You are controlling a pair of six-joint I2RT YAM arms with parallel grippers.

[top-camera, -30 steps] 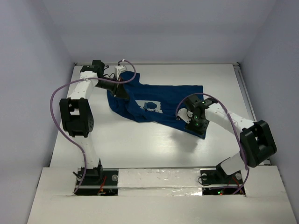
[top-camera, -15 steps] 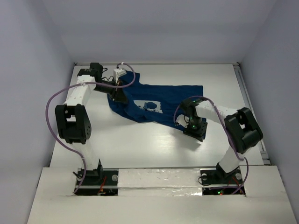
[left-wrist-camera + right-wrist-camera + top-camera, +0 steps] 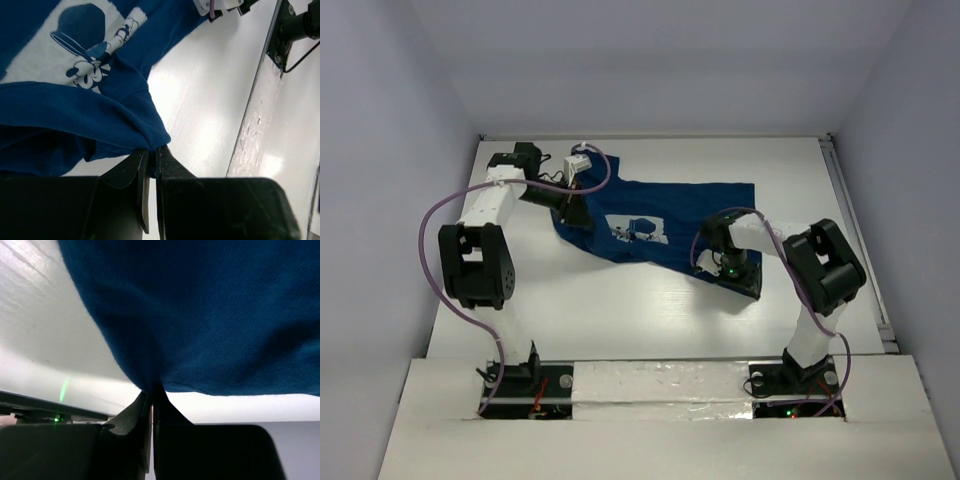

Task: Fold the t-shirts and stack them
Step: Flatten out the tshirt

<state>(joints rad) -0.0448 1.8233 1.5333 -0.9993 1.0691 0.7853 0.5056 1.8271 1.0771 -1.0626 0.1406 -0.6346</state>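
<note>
T-shirt [image 3: 695, 215], print [image 3: 642, 229] upward, lies rumpled on the table [image 3: 640, 320], nearer the far edge and roughly midway between the side edges. The left gripper [image 3: 152, 150] has its jaws pinched together on a fold at the shirt's left side. The right gripper [image 3: 151, 390] has its jaws clamped on the shirt's near right corner, with cloth draping from them.

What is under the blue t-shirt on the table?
The white table shows around the t-shirt and below its lifted edges, which the left tool and right tool pinch. Whatever lies under the flat middle is covered.
</note>
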